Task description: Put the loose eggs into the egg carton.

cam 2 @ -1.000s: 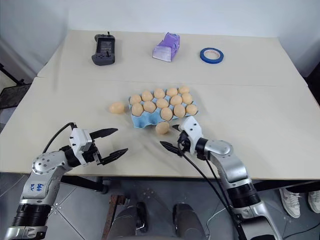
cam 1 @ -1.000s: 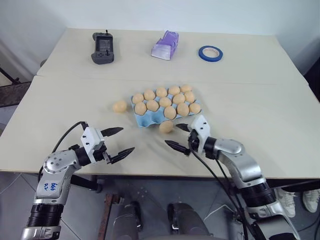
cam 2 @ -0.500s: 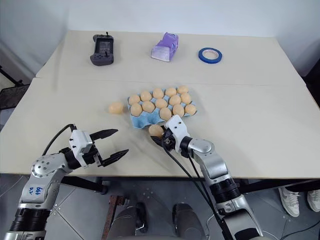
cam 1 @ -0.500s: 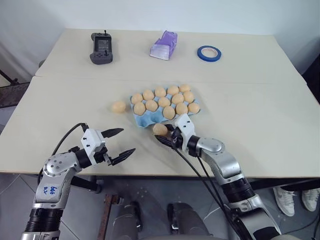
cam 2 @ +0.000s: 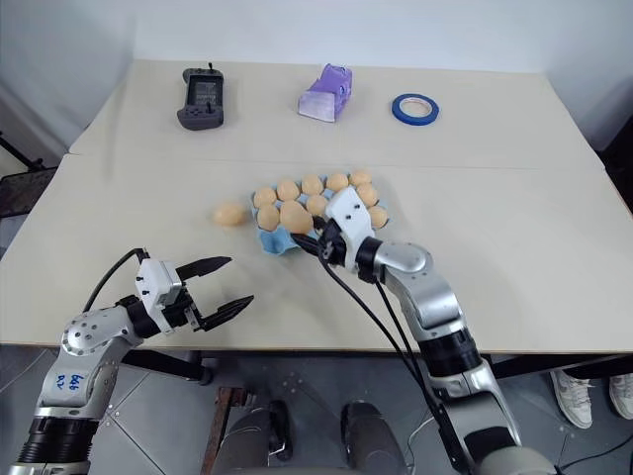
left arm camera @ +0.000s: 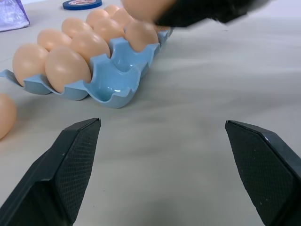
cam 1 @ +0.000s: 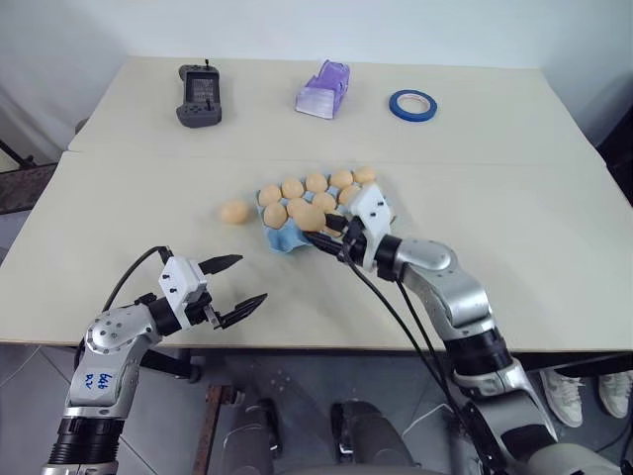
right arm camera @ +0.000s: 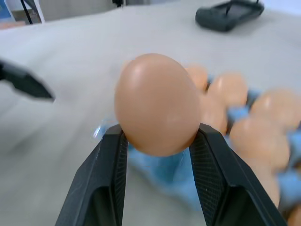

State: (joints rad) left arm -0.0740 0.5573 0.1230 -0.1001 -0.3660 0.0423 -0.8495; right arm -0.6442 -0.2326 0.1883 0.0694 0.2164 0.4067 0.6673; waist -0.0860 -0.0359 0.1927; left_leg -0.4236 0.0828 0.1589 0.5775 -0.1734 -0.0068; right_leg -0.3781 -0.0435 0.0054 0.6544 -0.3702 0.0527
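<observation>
Left eye view: egg carton [cam 1: 287, 236] taken as landmark, lying on the counter [cam 1: 554, 237]. Right end effector [cam 1: 318, 230] closed on one egg [cam 1: 308, 217], raised over the carton's near-left part. One more loose egg [cam 1: 234, 211] on the counter just left of the carton, apart from it. Left end effector [cam 1: 233, 282] wide open and empty, well in front of the carton. Beyond the carton: a black handheld controller [cam 1: 200, 94], a lilac packet [cam 1: 325, 89], a blue tape ring [cam 1: 412, 104].

Right eye view: same layout; the held egg over the carton's near-left corner, the arm covering the cups on the near right.

Left wrist view: two black fingers [left arm camera: 70, 155] spread far apart, nothing between. Carton ahead with two bare blue cups [left arm camera: 115, 87] at the near edge, eggs standing in the cups around them.

Right wrist view: held egg pinched at its lower sides between the two pads [right arm camera: 111, 155], long axis upright, top end free above the fingers.

Handling, as a judgement: light, smooth, rounded, with a rigid but probably fragile shell, so likely to slip or crack under hard pressure. Best taken gently across the widest middle, then lowered upright into an empty cup.
</observation>
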